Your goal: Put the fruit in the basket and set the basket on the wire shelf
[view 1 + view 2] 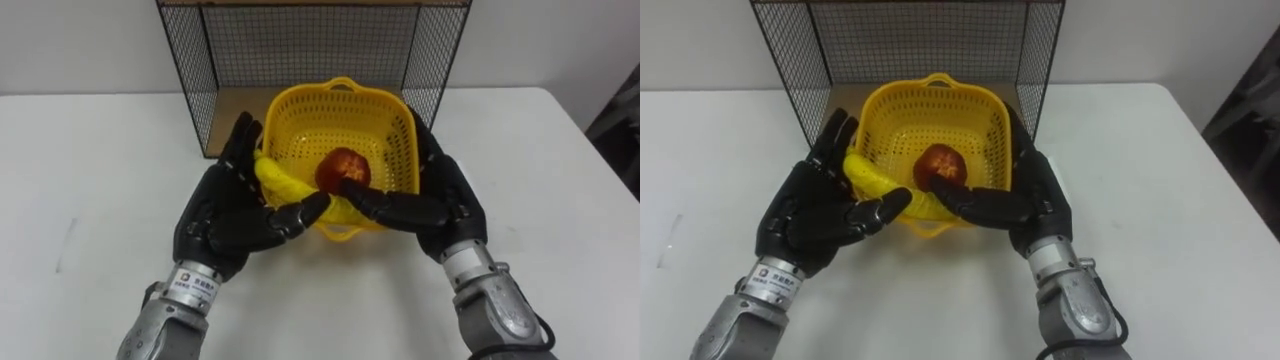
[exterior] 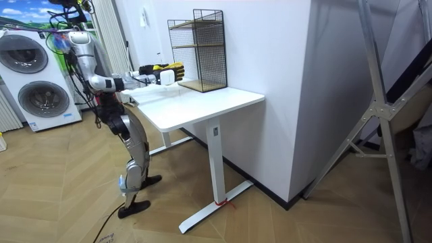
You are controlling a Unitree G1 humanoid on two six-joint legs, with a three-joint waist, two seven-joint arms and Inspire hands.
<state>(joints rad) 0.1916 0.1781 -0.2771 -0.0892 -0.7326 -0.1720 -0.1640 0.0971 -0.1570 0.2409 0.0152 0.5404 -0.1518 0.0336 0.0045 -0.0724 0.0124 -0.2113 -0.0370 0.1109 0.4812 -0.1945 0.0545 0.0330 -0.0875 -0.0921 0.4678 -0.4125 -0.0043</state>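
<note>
A yellow plastic basket [image 1: 388, 125] sits in front of the black wire shelf [image 1: 300, 45], its far rim at the mouth of the bottom level. A red apple [image 1: 343, 166] lies inside it. A banana [image 1: 278, 184] rests over the near left rim, partly inside. My left hand [image 1: 222, 215] lies flat against the basket's left side and my right hand [image 1: 442, 198] against its right side. Both hands have straight fingers, and their thumbs reach across the front rim. In the room view I stand at the table's end with both arms stretched toward the shelf [image 2: 200, 50].
The white table [image 1: 90, 160] spreads wide on both sides of the shelf. The shelf has a wooden floor board [image 1: 228, 110] and mesh side walls close to the basket's sides. Washing machines [image 2: 40, 81] stand behind me in the room view.
</note>
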